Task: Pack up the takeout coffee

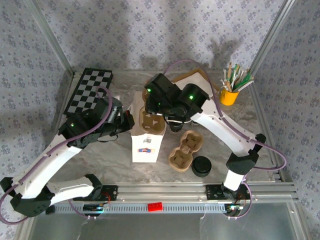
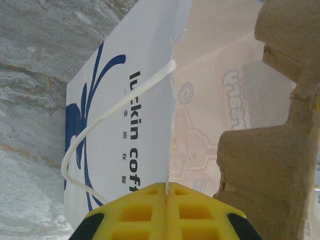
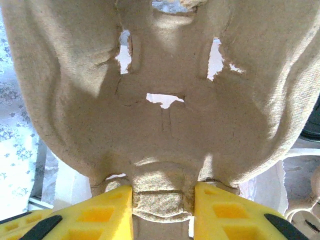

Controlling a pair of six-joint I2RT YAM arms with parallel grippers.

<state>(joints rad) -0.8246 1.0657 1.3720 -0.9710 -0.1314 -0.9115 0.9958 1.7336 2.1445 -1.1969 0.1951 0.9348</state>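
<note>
- The pulp cup carrier (image 1: 151,121) sits at the mouth of the white paper bag (image 1: 145,147), partly inside it. The right claw (image 3: 162,200) is clamped on the carrier's central rib.
- I judge the carrier light and fairly stiff, but crumbly at its thin edges and torn slots. The thick middle rib is the sound place to hold. Its wells look empty.
- The bag appears to stand mouth-up at the middle of the counter (image 1: 125,170). It is thin, floppy paper with a string handle and would collapse or tear if pushed sideways.
- The left claw (image 2: 166,197) is closed, seemingly pinching the bag's rim to keep the mouth spread.
- A second carrier (image 1: 184,151) lies just right of the bag, also empty, and a black round piece (image 1: 201,166) lies beside it.
- Further out, a yellow cup (image 1: 229,95) holds sticks, and a checkered board (image 1: 90,90) lies at far left.
</note>
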